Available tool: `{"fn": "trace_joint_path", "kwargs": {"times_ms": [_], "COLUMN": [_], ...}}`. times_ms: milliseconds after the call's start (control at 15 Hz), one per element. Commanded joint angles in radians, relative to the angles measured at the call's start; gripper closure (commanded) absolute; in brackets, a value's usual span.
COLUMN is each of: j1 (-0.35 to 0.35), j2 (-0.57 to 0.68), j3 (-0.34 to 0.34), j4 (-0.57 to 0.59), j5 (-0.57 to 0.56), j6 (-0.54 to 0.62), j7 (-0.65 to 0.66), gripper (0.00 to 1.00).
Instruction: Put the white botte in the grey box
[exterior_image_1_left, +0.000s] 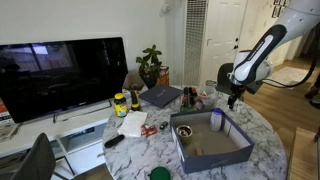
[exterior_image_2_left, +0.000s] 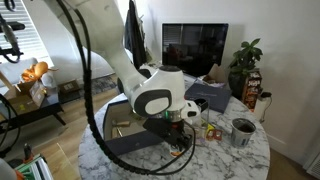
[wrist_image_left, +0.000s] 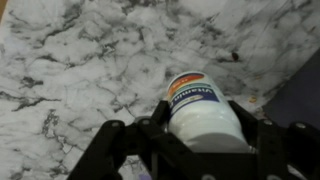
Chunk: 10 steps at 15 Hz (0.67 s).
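In the wrist view, the white bottle (wrist_image_left: 205, 118), with a blue and orange label, lies between my gripper's (wrist_image_left: 200, 130) black fingers, which press on both its sides over the marble table (wrist_image_left: 80, 70). In an exterior view my gripper (exterior_image_1_left: 232, 98) hangs just above the table beside the far right corner of the grey box (exterior_image_1_left: 214, 161); the bottle itself is hard to make out there. The box has blue-grey walls and a tan inside. In an exterior view the gripper (exterior_image_2_left: 178, 126) sits at the box's (exterior_image_2_left: 125, 147) edge.
A TV (exterior_image_1_left: 60, 75) and a potted plant (exterior_image_1_left: 150, 65) stand behind the table. A yellow bottle (exterior_image_1_left: 120, 103), a grey box lid (exterior_image_1_left: 160, 96), papers and a remote (exterior_image_1_left: 113, 141) lie on the left. A metal cup (exterior_image_2_left: 242, 130) stands near the table's edge.
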Motion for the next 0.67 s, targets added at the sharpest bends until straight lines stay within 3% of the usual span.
{"fn": "trace_joint_path", "kwargs": {"times_ms": [0, 200, 400, 600], "j1": [0.048, 0.083, 0.192, 0.306], "j2": [-0.255, -0.430, -0.567, -0.605], "j3": [-0.036, -0.003, -0.008, 0.007], "j4": [-0.094, -0.115, -0.125, -0.175], "j5": [-0.071, 0.045, 0.223, 0.286], "j6": [-0.200, -0.354, -0.465, -0.573], "j7": [-0.005, -0.113, -0.241, -0.270], "gripper": [0.64, 0.64, 0.64, 0.64]}}
